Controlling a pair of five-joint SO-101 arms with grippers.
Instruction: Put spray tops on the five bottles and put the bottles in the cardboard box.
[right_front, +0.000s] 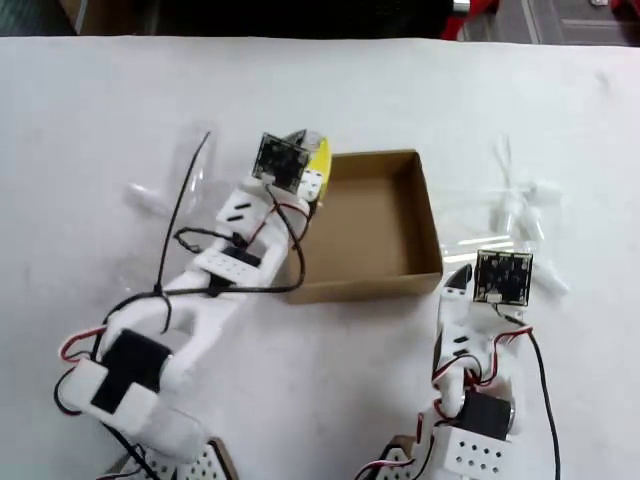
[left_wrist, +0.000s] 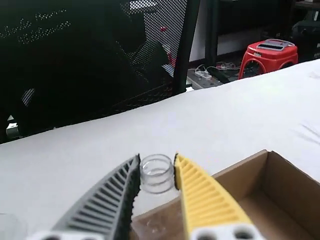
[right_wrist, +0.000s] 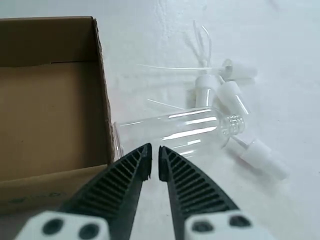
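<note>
My left gripper (left_wrist: 157, 161) has its grey and yellow fingers closed round the neck of a clear bottle (left_wrist: 157, 181). It holds the bottle upright just outside the wall of the cardboard box (left_wrist: 260, 175), and the mouth is open with no top on it. My right gripper (right_wrist: 155, 148) carries nothing. Its 2 black fingers are nearly together, with only a slit between them, and it hangs over the table (right_front: 330, 400) beside the box's outer corner. Just beyond its tips a second bottle (right_wrist: 175, 127) lies on its side, close to the box wall and also uncapped. The loose spray tops (right_wrist: 227, 90) are scattered near that bottle's neck, their thin tubes crossing one another. I read the step in hand as capping the held bottle. To do it well I would keep the left arm steady and the mouth vertical. I would open the right fingers wide before descending and take 1 top by its white collar, not by the tube, choosing the top that lies freest. Then I would lead the tube down into the mouth before pressing, since a bent tube could jam it.
</note>
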